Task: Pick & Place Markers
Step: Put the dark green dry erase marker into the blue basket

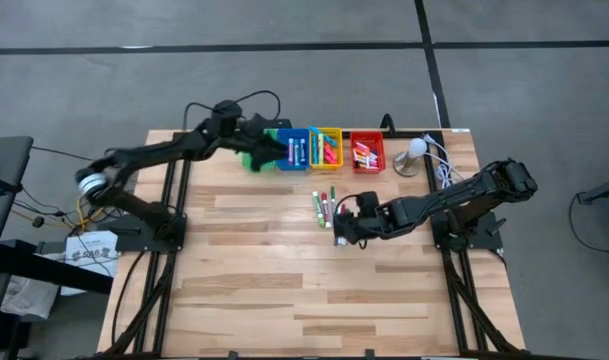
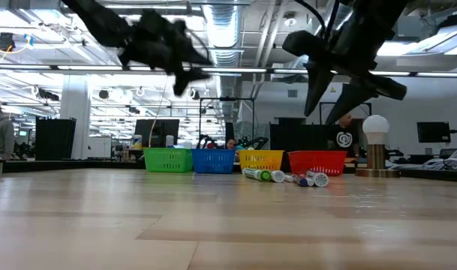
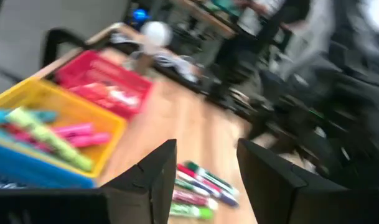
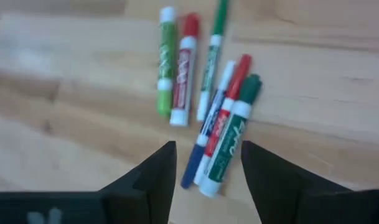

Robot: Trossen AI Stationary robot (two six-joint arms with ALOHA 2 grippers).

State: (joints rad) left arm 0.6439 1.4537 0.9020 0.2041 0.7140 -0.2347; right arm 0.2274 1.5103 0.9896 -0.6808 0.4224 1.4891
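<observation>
Bins stood in a row of four along the far edge of the pale wooden plank table point(image 1: 284, 290): a green bin point(image 2: 168, 160), a blue bin point(image 1: 293, 150), a yellow bin point(image 1: 325, 148) and a red bin point(image 1: 367, 152), all of ribbed plastic mesh. The left gripper point(image 1: 267, 137) hung in the air over the green and blue bins, its two dark wedge-shaped fingers apart and holding nothing. The blue, yellow and red bins each held several slim capped markers; their number could not be counted. Six loose markers point(image 4: 205, 106) lay on the bare wood in front of the yellow bin: two green, two red, one thin green and one blue-capped, all with white printed barrels, three side by side and three touching in a bundle. The right gripper point(image 1: 342, 225) hovered just above them, jaws parted and empty. A white globe lamp point(image 1: 415, 152) on a round base stood beside the red bin.
</observation>
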